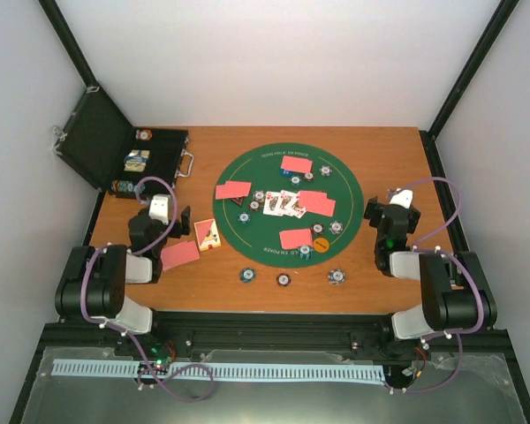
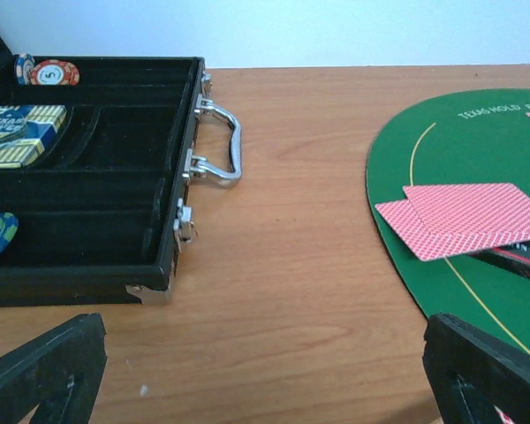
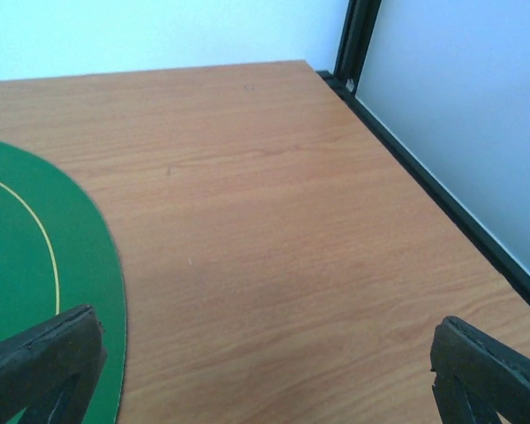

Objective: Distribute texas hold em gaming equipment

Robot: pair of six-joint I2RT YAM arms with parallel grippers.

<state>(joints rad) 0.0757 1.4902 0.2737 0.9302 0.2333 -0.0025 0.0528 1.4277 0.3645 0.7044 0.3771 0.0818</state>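
Both hands sit at the near side of the counter (image 1: 384, 155). The left hand (image 2: 265, 380) stands wide and holds nothing, facing the gap between the open black case (image 2: 97, 177) and the green mat (image 2: 477, 141). The right hand (image 3: 265, 375), equally wide and empty, faces bare wood beside the mat's right rim. Red-backed cards (image 1: 232, 189) lie in overlapped pairs around the mat, with face-up cards (image 1: 281, 204) at its centre and more cards (image 1: 179, 254) on the wood near the left arm. Chips (image 1: 336, 276) dot the mat and the counter in front of it; an orange button (image 1: 320, 243) sits by the front pair. The cards look thin, light, bendy and slick, and they lie flat, so they are probably best taken at a raised, overlapping edge. The chips look small and stiff and are best pinched across the rim.
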